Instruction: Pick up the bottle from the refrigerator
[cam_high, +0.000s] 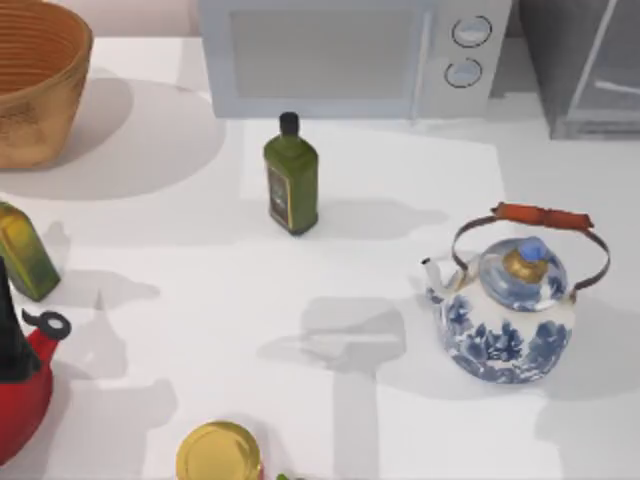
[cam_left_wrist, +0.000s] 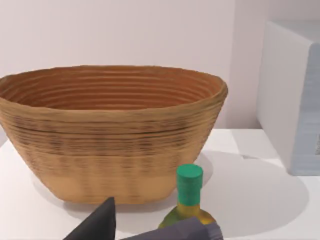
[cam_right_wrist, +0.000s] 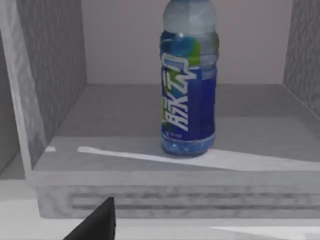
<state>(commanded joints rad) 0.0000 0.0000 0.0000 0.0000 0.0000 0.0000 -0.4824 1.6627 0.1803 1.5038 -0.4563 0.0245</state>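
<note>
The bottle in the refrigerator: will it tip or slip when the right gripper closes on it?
The bottle stands upright, tall on a narrow base, so a high nudge could probably tip it. Its glossy blue label looks smooth, perhaps slippery. It stands free on the refrigerator shelf, so it might skid.

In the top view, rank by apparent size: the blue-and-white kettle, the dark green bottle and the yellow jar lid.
1. Blue-and-white kettle, clearly largest.
2. Dark green bottle.
3. Yellow jar lid, though it is cut off at the frame's edge, so its rank against the bottle is unsure.
</note>
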